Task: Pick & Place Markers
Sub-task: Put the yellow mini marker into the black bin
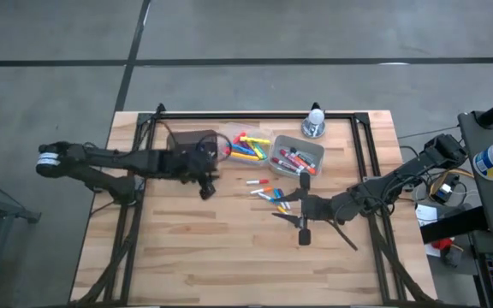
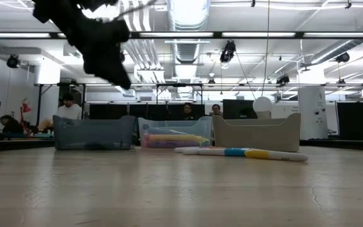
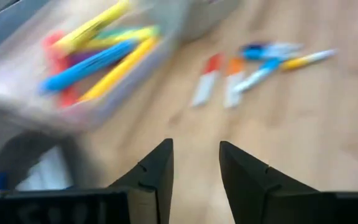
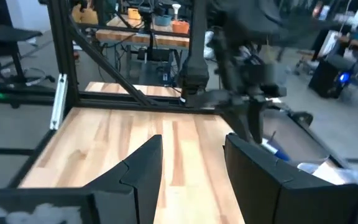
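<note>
I see my right gripper (image 1: 303,229) high over the wooden bench (image 1: 229,257), jaws released and empty; beyond it, loose white-bodied markers (image 1: 268,192) lie on the wood, then my left gripper (image 1: 205,190), also parted, beside the clear plastic bin (image 1: 245,145) of neon pens

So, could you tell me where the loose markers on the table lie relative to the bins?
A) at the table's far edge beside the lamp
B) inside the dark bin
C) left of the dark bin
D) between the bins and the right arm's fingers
D: in the high view the loose markers lie on the wood just below the grey bin, with the right gripper beside them.
</note>
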Motion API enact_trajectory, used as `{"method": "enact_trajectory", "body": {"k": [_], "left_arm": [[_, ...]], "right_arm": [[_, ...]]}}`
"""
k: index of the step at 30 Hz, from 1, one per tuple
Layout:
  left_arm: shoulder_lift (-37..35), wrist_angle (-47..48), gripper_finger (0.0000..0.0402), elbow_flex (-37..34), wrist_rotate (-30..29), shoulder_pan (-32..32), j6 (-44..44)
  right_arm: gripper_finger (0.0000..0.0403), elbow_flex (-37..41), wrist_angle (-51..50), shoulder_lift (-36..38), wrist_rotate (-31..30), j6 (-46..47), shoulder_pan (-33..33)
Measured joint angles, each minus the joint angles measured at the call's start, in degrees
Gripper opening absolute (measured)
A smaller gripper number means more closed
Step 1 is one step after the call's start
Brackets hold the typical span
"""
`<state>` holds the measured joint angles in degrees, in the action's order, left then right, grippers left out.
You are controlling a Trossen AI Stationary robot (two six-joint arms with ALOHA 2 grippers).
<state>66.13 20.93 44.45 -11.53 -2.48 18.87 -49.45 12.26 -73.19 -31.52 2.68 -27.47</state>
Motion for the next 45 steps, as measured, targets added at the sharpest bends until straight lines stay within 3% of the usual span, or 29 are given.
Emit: {"method": "enact_trajectory", "body": {"k": [4, 8, 11, 18, 25, 34, 45], "left_arm": [[-0.02, -11.11, 0.0122, -3.29, 0.10, 8.46, -1.50], [0.35, -22.30, 0.0122, -7.83, 0.11, 15.23, -2.75], [0.39, -29.61, 0.0122, -10.83, 0.07, 19.00, -5.23], [0.48, -42.67, 0.0122, -15.45, 0.03, 23.57, -6.36], [0.59, -45.80, 0.0122, -16.70, 0.13, 25.33, -7.70], [0.57, -45.54, 0.0122, -16.64, 0.13, 26.40, -7.65], [0.59, -45.47, 0.0122, -16.64, 0.11, 26.55, -7.68]], "right_arm": [[0.0166, 0.00, -3.36, 0.00, 0.40, 5.47, -0.02], [0.0166, 0.02, -14.05, 0.00, 0.49, 12.13, -0.04], [0.0166, 0.34, -20.85, -0.01, 0.48, 17.62, -0.04], [0.0166, 0.95, -26.09, -4.41, 0.87, 31.11, -0.84], [0.0166, 1.03, -28.96, -12.08, 3.27, 40.72, -0.61], [0.0164, 0.98, -36.62, -15.54, 2.94, 51.97, 1.51], [0.0163, 0.31, -36.80, -23.94, 3.58, 55.44, 2.22]]}}
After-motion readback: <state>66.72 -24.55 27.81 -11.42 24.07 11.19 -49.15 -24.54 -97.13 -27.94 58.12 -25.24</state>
